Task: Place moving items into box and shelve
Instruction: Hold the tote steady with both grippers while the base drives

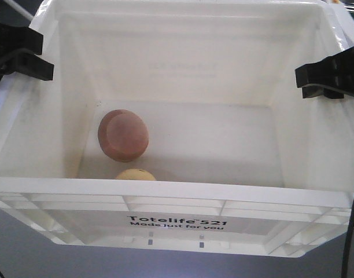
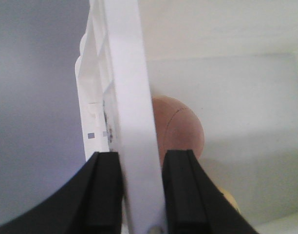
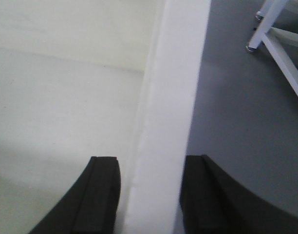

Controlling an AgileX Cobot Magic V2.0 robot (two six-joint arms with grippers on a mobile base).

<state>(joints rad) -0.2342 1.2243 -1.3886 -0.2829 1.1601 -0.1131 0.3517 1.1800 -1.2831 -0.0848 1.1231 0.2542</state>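
A white plastic box [image 1: 183,194] fills the front view, seen from above with grey floor below it. Inside lie a brownish-red ball [image 1: 123,135] and a pale yellow round item [image 1: 135,174], partly hidden by the near rim. My left gripper [image 1: 21,52] is shut on the box's left rim [image 2: 132,97], one finger on each side; the ball [image 2: 180,126] shows just inside. My right gripper [image 1: 327,75] is shut on the right rim [image 3: 173,97] in the same way. Both grippers also show in their wrist views, left [image 2: 141,195] and right [image 3: 149,195].
Grey floor [image 3: 236,122] lies outside the box on the right, with white frame legs [image 3: 275,34] standing at the far right. Grey floor [image 2: 37,97] also lies outside the left wall.
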